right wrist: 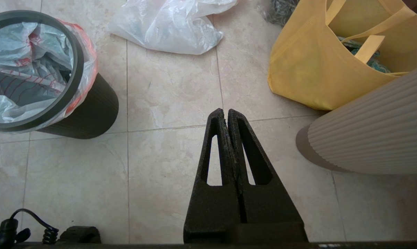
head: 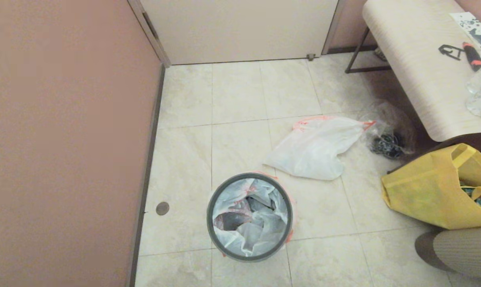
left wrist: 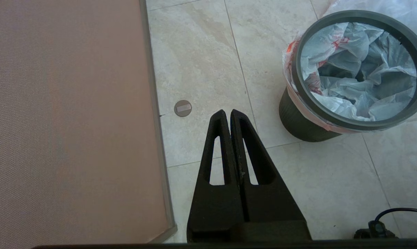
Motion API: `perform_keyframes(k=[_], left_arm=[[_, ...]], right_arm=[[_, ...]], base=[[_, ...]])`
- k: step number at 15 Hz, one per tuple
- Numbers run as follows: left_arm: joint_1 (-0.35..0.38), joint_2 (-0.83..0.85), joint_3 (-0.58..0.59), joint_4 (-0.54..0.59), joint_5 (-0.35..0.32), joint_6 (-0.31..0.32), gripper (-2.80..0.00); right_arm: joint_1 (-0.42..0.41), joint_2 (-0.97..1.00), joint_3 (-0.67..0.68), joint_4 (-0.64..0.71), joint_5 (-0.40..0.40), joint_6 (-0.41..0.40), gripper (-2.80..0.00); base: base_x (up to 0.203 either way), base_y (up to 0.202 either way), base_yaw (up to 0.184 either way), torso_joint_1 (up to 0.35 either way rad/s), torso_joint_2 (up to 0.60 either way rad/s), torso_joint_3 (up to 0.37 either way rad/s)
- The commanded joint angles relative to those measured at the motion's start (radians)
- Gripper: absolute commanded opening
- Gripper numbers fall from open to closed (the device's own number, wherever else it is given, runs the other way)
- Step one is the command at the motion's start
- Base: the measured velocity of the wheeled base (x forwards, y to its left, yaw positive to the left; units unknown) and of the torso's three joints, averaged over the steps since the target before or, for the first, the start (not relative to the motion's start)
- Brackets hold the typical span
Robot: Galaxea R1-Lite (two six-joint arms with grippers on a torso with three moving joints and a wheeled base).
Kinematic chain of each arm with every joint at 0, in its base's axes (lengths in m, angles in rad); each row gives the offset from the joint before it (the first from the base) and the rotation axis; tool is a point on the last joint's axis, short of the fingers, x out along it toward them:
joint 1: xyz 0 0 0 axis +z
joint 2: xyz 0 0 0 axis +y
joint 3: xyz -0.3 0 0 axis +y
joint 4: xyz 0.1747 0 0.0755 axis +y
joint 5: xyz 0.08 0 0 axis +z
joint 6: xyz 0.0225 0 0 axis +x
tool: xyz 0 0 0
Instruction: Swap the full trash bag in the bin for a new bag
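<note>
The bin point(head: 209, 207) stands on the tiled floor, a small round black wastebasket with a grey ring rim point(left wrist: 362, 14) point(right wrist: 77, 62). Lining it is a thin white bag with bold red print point(head: 260, 223) point(left wrist: 367, 100) point(right wrist: 15, 45), the new bag, its orange-red rim folded over the outside. The full trash bag point(head: 316, 149) point(right wrist: 174, 27), plain white with an orange-red rim, lies on the floor behind the bin to the right. My left gripper point(left wrist: 228, 112) hangs shut and empty above the floor left of the bin. My right gripper point(right wrist: 225, 111) hangs shut and empty right of the bin.
A pink wall point(head: 65, 139) runs close along the left, with a round floor cap point(head: 162, 208) beside it. A yellow tote point(head: 424, 195), a clear bag of black cords point(head: 388, 139), a bench point(head: 416, 59) and a ribbed beige object point(head: 464, 251) crowd the right side.
</note>
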Motion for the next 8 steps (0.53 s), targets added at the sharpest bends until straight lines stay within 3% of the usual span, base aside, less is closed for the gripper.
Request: perform_keyframes(k=[1,8], left_arm=[[0.0,0.002,0.0,0.0,0.0,0.001,-2.8],[0.0,0.002,0.0,0.0,0.0,0.001,-2.8]], right_arm=[[0.0,0.0,0.0,-0.001,0.0,-0.002,-2.8],[0.0,0.0,0.002,-0.003,-0.003,-0.014,-2.8]], base=[[0.0,0.0,0.0,0.0,0.0,0.0],[0.0,0.0,0.0,0.0,0.0,0.0]])
